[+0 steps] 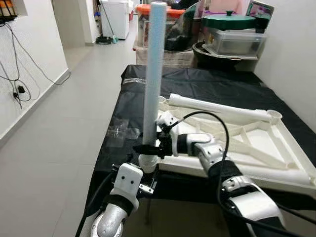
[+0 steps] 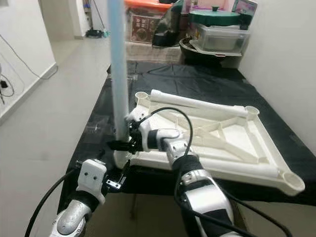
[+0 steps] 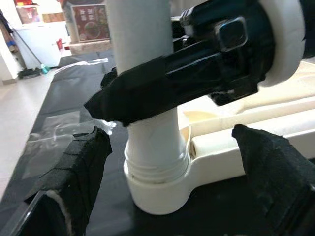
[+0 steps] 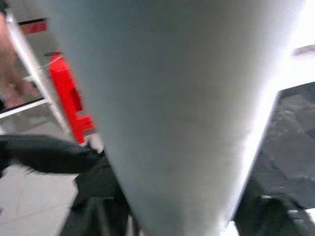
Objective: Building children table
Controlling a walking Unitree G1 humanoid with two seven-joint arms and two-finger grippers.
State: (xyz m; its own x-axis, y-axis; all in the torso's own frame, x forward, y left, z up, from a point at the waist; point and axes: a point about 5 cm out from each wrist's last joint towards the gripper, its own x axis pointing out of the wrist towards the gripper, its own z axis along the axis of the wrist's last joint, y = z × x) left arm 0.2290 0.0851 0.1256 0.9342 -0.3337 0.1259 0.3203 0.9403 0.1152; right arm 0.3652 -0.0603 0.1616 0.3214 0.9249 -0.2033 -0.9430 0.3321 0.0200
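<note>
Lower left of the head views, the left gripper (image 1: 148, 183) sits spread open just below the socket (image 3: 157, 189) at the frame (image 2: 232, 148) corner, holding nothing. At centre the right gripper (image 1: 148, 146) is clamped on the leg (image 1: 153, 74) low down. The left wrist view adds what the head views miss — the leg's ribbed foot seated in that socket; the frame itself, white and upside down, lies centre-right on the black table (image 1: 217, 86), a second leg (image 2: 197, 104) flat along its far edge.

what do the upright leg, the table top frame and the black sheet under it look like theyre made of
Upright leg: likely hollow moulded plastic, smooth pale matte tube with a threaded base. Table top frame: seems the same cream plastic, with moulded ribs and round corner sockets. Black sheet: probably thin plastic film, glossy and wrinkled.
</note>
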